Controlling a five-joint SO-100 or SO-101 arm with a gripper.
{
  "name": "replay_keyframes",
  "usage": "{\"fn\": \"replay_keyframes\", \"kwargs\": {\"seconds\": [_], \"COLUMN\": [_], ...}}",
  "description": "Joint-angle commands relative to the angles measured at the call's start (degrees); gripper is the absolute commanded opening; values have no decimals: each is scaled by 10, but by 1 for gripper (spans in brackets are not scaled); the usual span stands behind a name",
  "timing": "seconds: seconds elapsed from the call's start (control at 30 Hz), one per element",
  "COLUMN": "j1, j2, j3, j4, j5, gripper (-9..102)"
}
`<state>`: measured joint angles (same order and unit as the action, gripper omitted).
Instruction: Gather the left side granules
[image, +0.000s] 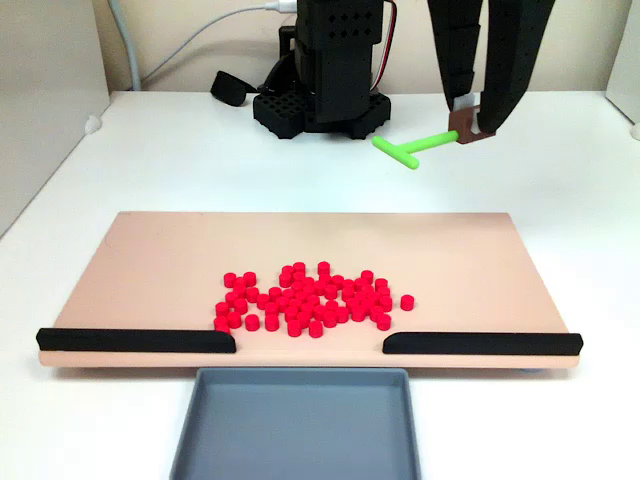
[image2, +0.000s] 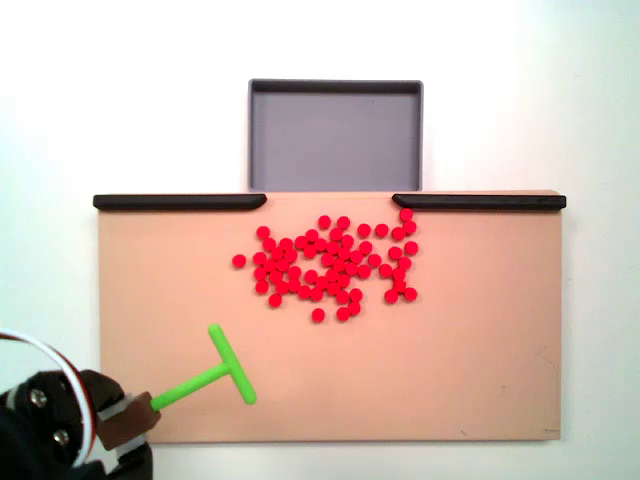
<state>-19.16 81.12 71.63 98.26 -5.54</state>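
Note:
The granules (image: 305, 300) (image2: 330, 265) are a loose cluster of tiny red cylinders on the middle of a tan board (image: 150, 270) (image2: 480, 350), near the gap between its two black rails. My gripper (image: 472, 118) (image2: 125, 428) is shut on the brown end block of a green T-shaped pusher (image: 410, 150) (image2: 215, 375). The pusher is held in the air, well away from the granules. In a fixed view it hangs beyond the board's far right; in the other it lies over the board's lower left corner.
An empty grey tray (image: 300, 430) (image2: 335, 140) sits against the board at the gap between the black rails (image: 135, 341) (image: 480, 343). The arm's black base (image: 325, 70) stands behind the board, with a white cable (image: 200, 40) and a small black object (image: 230, 88) to its left.

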Motion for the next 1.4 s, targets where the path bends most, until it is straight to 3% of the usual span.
{"fn": "replay_keyframes", "kwargs": {"seconds": [0.0, 0.73, 1.37], "j1": [-10, -27, -10], "j2": [-17, -178, -231], "j3": [-35, -213, -256], "j4": [-3, -4, -3], "j5": [22, 120, 167], "gripper": [0, 0, 0]}}
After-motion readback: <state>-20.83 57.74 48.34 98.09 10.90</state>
